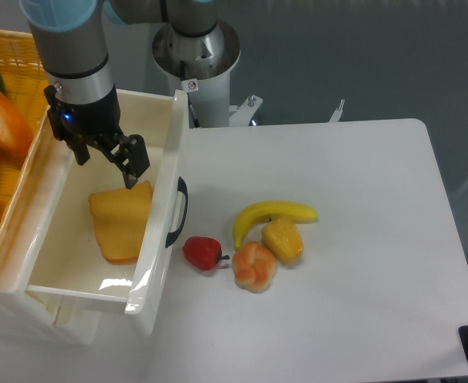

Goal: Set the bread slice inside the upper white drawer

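Camera: bread slice (120, 223) inside drawer (160, 239)

Drawer (164, 239) is sitting at the table's (362, 263) left edge, handle facing right. Bread slice (121, 219) is lying flat inside the drawer, toward its right wall. Gripper (106, 159) is hanging over the drawer just behind the slice, fingers spread. Basket (6, 56) is standing left of the drawer. Near the table's middle, strawberry (202, 252), bun (255, 266), banana (272, 214) and lumpy chunk (284, 239) are lying clustered, strawberry nearest the drawer handle.
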